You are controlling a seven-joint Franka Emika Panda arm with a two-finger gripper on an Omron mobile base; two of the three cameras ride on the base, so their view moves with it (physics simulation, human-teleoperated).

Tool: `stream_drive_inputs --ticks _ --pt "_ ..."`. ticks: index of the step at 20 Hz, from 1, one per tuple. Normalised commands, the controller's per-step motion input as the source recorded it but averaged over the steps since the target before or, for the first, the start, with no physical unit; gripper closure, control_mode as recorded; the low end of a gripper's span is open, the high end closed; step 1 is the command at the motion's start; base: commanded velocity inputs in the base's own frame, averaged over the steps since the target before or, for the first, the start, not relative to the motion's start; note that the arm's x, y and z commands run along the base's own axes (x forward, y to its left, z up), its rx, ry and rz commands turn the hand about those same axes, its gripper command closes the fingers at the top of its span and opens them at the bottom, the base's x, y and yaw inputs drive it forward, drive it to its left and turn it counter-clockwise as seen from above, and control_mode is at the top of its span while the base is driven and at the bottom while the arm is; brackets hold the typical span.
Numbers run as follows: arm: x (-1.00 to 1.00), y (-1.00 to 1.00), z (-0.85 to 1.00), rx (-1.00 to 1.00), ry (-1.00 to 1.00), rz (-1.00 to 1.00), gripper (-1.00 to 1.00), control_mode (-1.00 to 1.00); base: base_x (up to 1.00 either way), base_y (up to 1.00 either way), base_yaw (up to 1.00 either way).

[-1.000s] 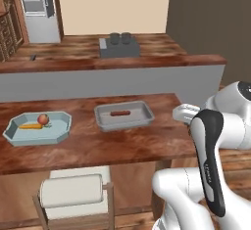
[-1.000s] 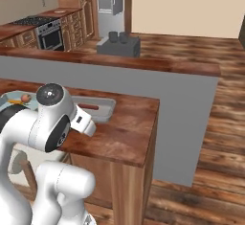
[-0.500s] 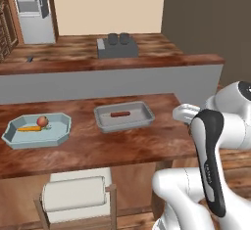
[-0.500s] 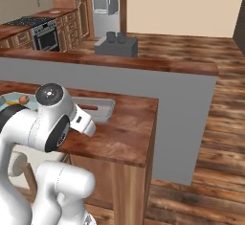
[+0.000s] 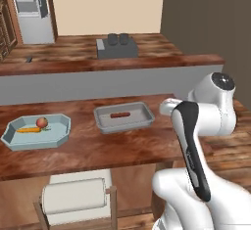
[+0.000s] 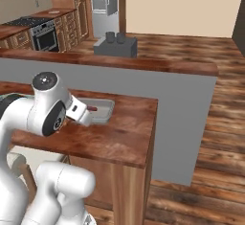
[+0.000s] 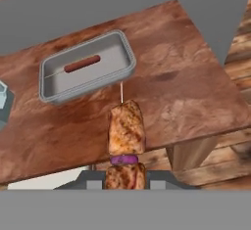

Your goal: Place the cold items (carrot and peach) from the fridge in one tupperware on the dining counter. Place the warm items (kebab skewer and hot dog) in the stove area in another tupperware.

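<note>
The dining counter is a long wooden top running across the foreground, with a grey half wall behind it and a wooden floor beyond. On that floor stands a dark grey object with two round knobs on top. A fridge stands open at the far left of the room in the left base view; a stove sits among the wooden cabinets in the right base view. Below the dining counter stands a wooden chair with cream padding.

Two containers sit on the dining counter, well apart. The pale blue tupperware at the left holds the carrot lying flat and the peach just beside it. The grey tupperware near the middle holds the hot dog, lying lengthwise on its floor.

The gripper hangs above the counter on the side of the grey tupperware away from the blue one. Its jaws are closed on the kebab skewer, gripping the lower meat chunk. The skewer points toward the grey tupperware, its thin tip reaching the near rim in the hand view.
</note>
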Motion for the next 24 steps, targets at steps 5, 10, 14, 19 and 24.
stream_drive_inputs --ticks 5,10,14,19,24 --pt "0.85 0.23 0.10 -0.04 0.10 -0.02 1.00 -1.00 0.00 0.00 0.00" --pt "0.79 0.08 -0.03 0.00 0.06 -0.04 1.00 -1.00 0.00 0.00 0.00" --pt "0.58 0.18 -0.34 0.05 0.00 -0.22 1.00 -1.00 0.00 0.00 0.00" --pt "0.43 0.37 -0.57 0.03 0.00 -0.30 1.00 -1.00 0.00 0.00 0.00" --pt "0.25 0.06 -0.52 0.14 0.00 -0.35 1.00 -1.00 0.00 0.00 0.00"
